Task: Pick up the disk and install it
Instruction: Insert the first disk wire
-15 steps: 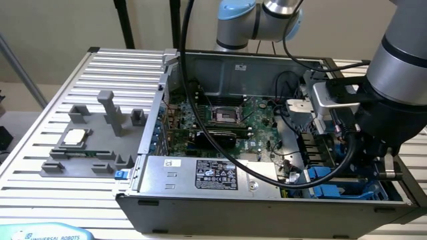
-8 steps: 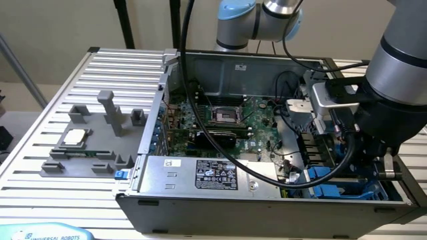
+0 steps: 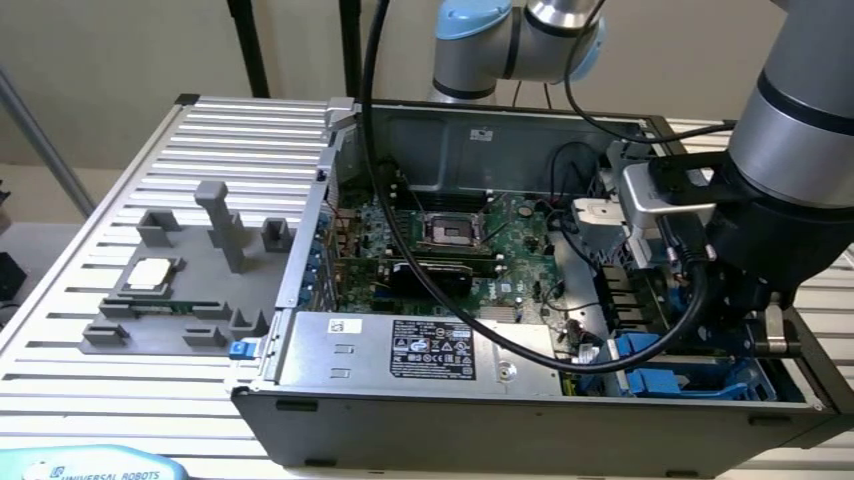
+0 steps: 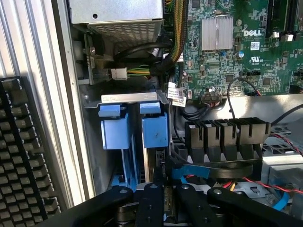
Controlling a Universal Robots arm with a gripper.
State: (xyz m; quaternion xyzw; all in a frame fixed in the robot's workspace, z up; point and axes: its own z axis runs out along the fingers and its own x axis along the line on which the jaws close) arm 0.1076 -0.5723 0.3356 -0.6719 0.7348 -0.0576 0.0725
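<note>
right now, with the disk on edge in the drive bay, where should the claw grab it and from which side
Probably the disk by its exposed blue end, pinched across its thin width, coming from above the drive bay. It stands on edge with a second blue carrier close alongside, so its flat faces look blocked.

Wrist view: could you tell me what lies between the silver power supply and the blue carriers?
In the wrist view, a white connector with coloured wires and a black cable lie between power supply and blue carriers.
</note>
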